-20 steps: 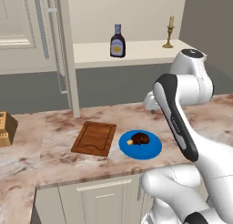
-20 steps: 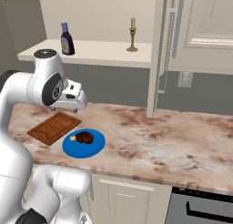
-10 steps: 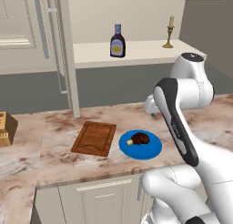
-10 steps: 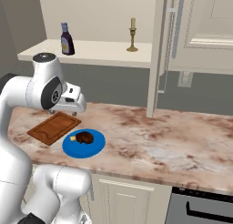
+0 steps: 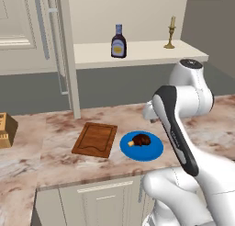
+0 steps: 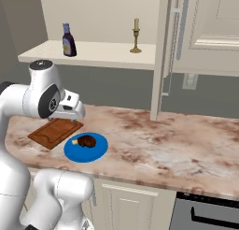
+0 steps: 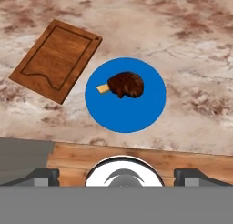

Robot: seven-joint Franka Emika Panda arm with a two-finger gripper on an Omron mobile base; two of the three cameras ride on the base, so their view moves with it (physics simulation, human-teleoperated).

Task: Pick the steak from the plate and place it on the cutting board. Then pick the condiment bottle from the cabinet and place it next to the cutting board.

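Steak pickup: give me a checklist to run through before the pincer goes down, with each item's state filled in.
1. The steak lies on the plate, nothing covering it: ok.
2. The cutting board is bare, ready to receive it: ok.
3. The pincer is open, its finger tips set wide apart in the hand view: ok.
4. The pincer is centred over the steak: not ok; the steak sits well up from the finger tips in the hand view.
5. The condiment bottle stands upright on the cabinet shelf: ok.
6. Free counter beside the board for the bottle: ok.
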